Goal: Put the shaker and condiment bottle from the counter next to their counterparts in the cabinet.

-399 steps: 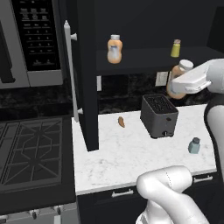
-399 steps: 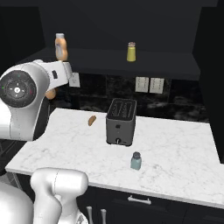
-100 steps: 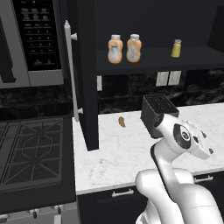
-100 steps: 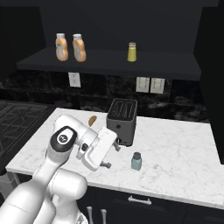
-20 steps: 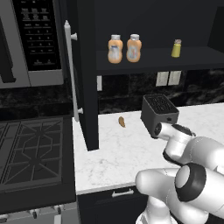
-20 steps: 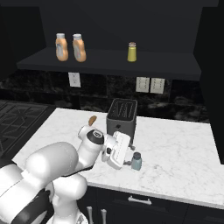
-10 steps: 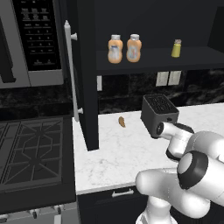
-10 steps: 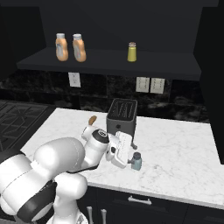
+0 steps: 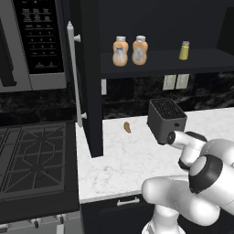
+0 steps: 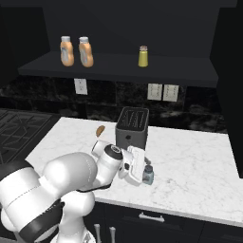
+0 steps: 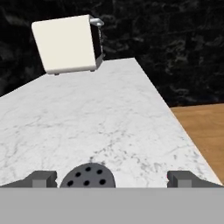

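Clearly the hand (image 11: 111, 178) stands spread around the perforated-capped shaker (image 11: 87, 176) on veined marble.

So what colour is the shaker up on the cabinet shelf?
Yellow-green with a tan cap; the shaker shows best in the right base view.

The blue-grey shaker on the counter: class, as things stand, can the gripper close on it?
Probably yes. The gripper has its jaws open on either side of the shaker, whose cap sits between the fingertips, nearer one of them. Nothing on the counter blocks them.
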Controlling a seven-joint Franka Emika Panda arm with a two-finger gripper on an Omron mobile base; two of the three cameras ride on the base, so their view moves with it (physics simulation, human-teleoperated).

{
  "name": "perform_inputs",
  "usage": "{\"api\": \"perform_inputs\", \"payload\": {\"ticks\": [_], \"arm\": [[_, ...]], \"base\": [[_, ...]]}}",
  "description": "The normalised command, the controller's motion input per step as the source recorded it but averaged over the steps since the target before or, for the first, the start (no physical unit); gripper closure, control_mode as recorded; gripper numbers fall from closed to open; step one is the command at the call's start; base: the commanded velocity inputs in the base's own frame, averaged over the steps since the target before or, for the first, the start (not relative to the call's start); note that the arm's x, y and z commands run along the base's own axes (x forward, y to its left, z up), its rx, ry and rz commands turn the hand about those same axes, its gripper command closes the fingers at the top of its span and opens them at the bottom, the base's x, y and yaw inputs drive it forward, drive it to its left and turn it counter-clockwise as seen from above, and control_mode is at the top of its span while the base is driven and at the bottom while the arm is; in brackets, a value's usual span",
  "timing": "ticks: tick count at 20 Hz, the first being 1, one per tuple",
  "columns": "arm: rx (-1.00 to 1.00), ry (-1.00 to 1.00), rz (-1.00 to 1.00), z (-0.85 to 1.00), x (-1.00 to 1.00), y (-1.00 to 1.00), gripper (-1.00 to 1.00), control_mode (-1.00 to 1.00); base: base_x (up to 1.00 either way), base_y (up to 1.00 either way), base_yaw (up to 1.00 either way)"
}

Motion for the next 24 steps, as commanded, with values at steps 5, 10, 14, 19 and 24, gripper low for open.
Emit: {"api": "perform_inputs", "payload": {"ticks": [5,10,14,19,24], "arm": [[0.00,-0.05,0.01,-0.11,0.07,0.00,-1.00,-1.00],[0.00,-0.05,0.04,-0.05,0.11,0.01,-1.00,-1.00],[0.00,-0.03,0.07,0.00,0.16,0.16,-1.00,-1.00],[0.00,0.00,0.07,-0.03,0.16,0.20,-1.00,-1.00],[0.00,0.00,0.01,-0.22,0.13,-0.02,-1.00,-1.00]], "base": [[0.00,0.00,0.00],[0.00,0.00,0.00],[0.00,0.00,0.00],[0.00,0.00,0.00],[0.00,0.00,0.00]]}}
